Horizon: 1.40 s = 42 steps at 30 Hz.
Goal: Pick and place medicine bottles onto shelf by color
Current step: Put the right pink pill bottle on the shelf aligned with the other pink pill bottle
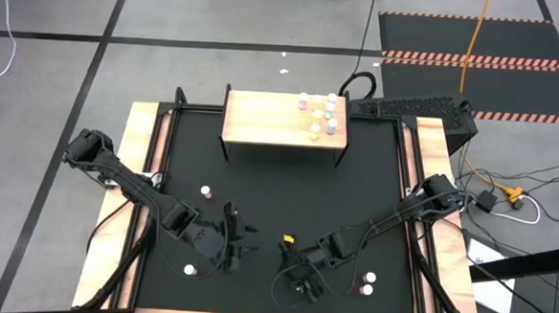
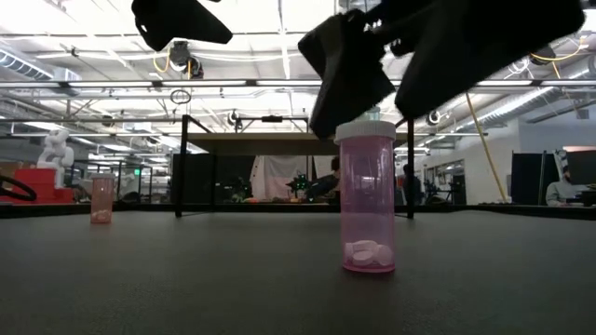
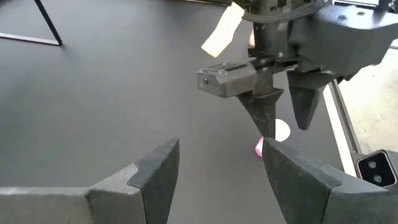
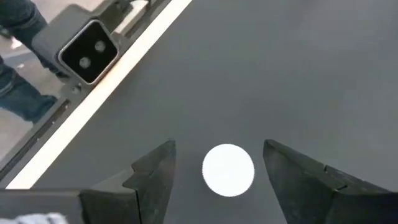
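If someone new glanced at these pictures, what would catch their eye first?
Probably the pink bottle standing upright near the mat's front edge, with the right gripper poised open directly above its white cap. Next, the cluster of bottles already gathered on the right end of the wooden shelf. The left gripper waits open close by.

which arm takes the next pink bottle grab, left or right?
Right. The right gripper hangs open directly above an upright pink bottle, its white cap between the fingers. The left gripper is open too, but beside it, over bare mat.
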Each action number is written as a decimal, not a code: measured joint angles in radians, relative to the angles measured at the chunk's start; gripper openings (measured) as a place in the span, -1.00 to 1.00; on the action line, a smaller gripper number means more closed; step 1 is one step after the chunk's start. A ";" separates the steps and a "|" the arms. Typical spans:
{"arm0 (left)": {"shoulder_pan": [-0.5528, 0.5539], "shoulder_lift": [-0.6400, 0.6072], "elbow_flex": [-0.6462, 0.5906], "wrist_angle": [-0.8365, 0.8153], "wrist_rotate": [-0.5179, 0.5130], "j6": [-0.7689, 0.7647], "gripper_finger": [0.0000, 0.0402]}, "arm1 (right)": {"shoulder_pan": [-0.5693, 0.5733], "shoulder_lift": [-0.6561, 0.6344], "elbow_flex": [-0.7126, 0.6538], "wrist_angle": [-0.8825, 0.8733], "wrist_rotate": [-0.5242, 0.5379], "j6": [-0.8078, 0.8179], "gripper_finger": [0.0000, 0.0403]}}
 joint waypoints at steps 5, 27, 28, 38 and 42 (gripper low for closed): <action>0.001 0.000 0.000 0.001 -0.004 -0.001 0.14 | -0.001 -0.003 0.000 0.005 0.001 0.002 0.17; 0.007 0.000 0.000 0.002 -0.012 0.021 0.14 | -0.018 -0.002 0.000 -0.016 -0.026 0.003 0.17; 0.007 0.000 0.000 0.001 -0.012 0.021 0.14 | -0.018 -0.002 0.000 -0.017 -0.026 0.003 0.17; 0.008 0.000 0.000 0.001 -0.013 0.044 0.14 | -0.028 -0.002 -0.027 -0.006 -0.029 0.006 0.17; 0.008 0.000 0.000 0.001 -0.013 0.045 0.14 | -0.028 -0.002 -0.027 0.007 -0.027 0.004 0.17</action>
